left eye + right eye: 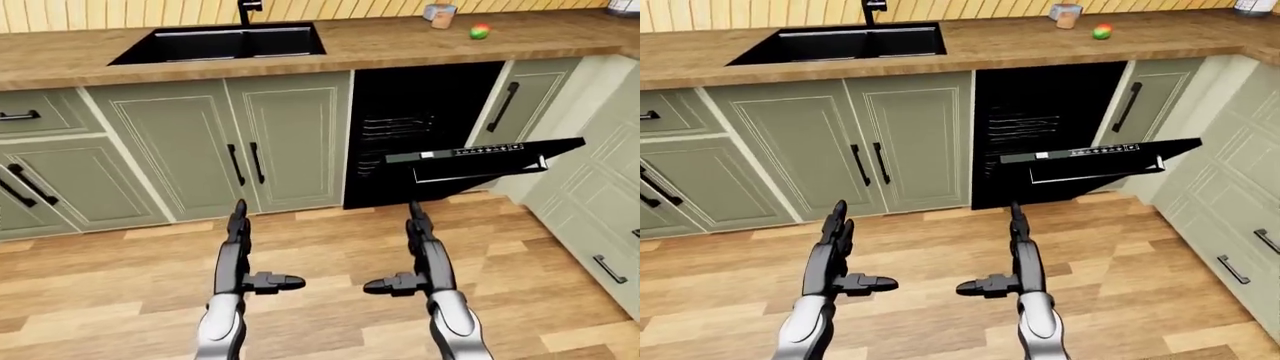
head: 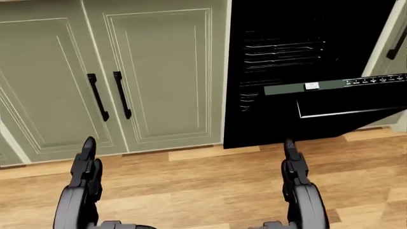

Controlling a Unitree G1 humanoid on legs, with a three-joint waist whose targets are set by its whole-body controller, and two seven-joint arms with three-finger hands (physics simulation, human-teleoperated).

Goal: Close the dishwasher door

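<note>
The dishwasher door (image 1: 480, 159) is seen hanging half lowered under the worktop (image 1: 400, 41), right of the cabinet doors (image 1: 235, 146). Both the left hand (image 1: 240, 259) and right hand (image 1: 422, 259) are held apart from it, fingers extended, nothing gripped. A push landing off-centre could be expected to slip past its edge.

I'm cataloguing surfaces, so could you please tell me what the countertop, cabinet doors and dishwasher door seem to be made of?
Countertop: apparently wood, matte, with visible grain. Cabinet doors: seemingly sage-green painted wood or composite, satin, with framed panels. Dishwasher door: probably glossy black metal or plastic, with a grey control strip.
</note>
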